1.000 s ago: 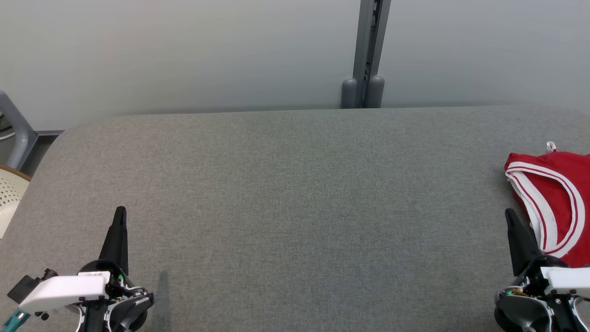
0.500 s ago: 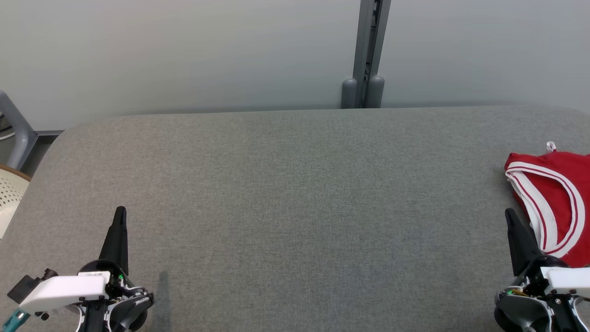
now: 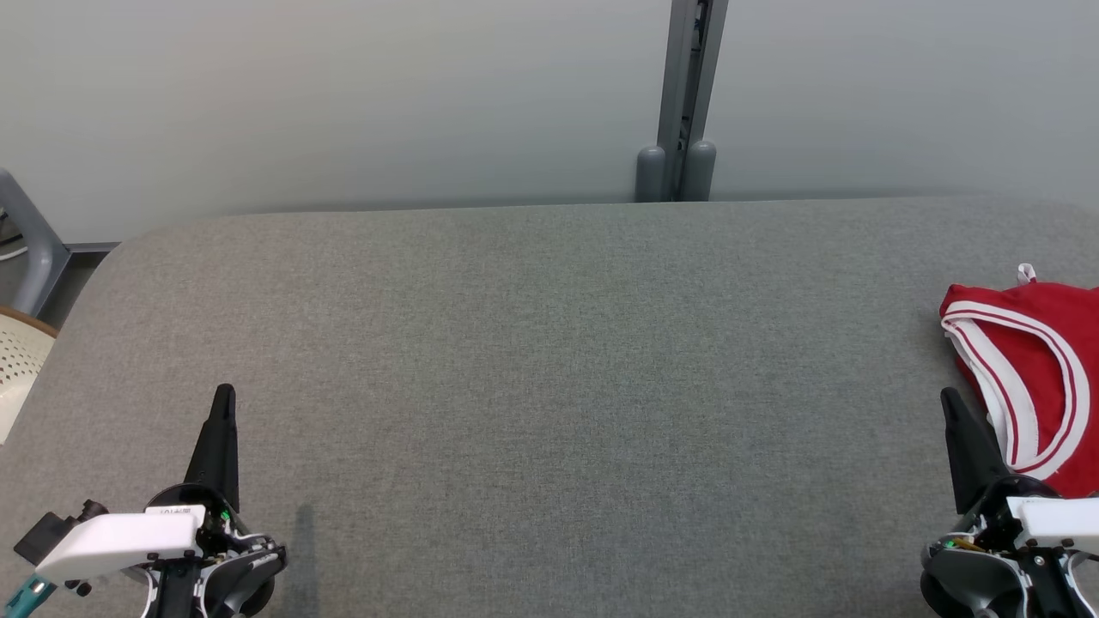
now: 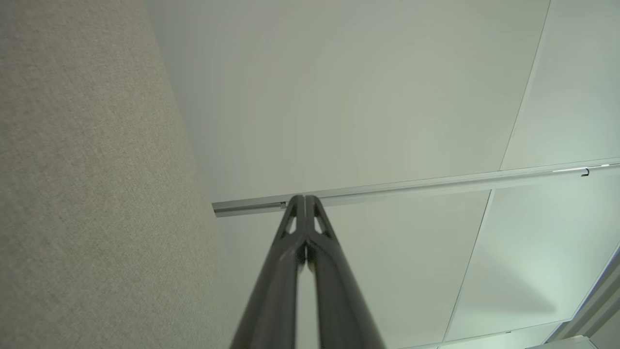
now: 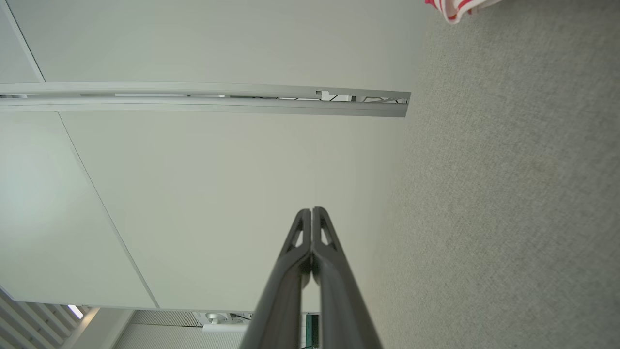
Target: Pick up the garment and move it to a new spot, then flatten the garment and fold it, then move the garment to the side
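Observation:
A red garment [image 3: 1035, 378] with white striped trim lies bunched at the right edge of the grey fabric-covered table [image 3: 549, 386], partly cut off by the head view's edge. A corner of the garment [image 5: 453, 8] peeks in at the top of the right wrist view. My right gripper [image 3: 947, 396] rests at the lower right, just left of the garment, fingers pressed together and holding nothing. At the lower left my left gripper [image 3: 224, 391] is likewise shut and empty. Each wrist view shows its own pair closed tip to tip: the left gripper [image 4: 305, 198] and the right gripper [image 5: 311, 210].
A pale wall stands behind the table with a grey vertical post [image 3: 684, 103] at its middle. A grey chair frame [image 3: 30, 236] and a perforated cream seat [image 3: 17, 365] sit off the table's left end.

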Tool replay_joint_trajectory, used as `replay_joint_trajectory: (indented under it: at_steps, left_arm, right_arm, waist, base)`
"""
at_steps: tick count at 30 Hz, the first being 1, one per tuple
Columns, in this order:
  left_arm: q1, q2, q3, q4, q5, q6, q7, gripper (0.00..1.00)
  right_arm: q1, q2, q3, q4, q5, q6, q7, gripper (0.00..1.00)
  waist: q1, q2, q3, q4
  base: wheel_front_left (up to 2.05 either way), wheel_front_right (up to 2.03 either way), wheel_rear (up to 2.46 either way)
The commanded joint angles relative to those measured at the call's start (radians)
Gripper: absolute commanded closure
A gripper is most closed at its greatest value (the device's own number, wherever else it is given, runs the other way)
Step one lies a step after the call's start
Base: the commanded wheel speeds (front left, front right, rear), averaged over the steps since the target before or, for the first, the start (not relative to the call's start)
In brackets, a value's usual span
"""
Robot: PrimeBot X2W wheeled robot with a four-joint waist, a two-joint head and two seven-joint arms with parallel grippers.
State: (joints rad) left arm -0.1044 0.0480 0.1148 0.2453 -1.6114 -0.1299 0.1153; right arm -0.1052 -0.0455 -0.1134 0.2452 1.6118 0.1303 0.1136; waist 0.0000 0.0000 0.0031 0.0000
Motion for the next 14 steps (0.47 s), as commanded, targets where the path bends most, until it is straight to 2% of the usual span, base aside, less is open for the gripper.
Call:
replay_joint_trajectory:
  at_steps: [1, 14]
  left_arm:
    - [-0.009, 0.002, 0.003, 0.000, -0.002, -0.005, 0.002, 1.00]
    - [-0.009, 0.002, 0.003, 0.000, -0.002, -0.005, 0.002, 1.00]
  right_arm:
    - [-0.008, -0.009, -0.001, 0.002, 0.002, 0.001, 0.002, 1.00]
    - [-0.008, -0.009, -0.001, 0.002, 0.002, 0.001, 0.002, 1.00]
  waist:
    - [0.0000, 0.0000, 0.000, 0.000]
    - [0.0000, 0.0000, 0.000, 0.000]
  base:
    - [0.00, 0.00, 0.00]
    - [0.00, 0.00, 0.00]
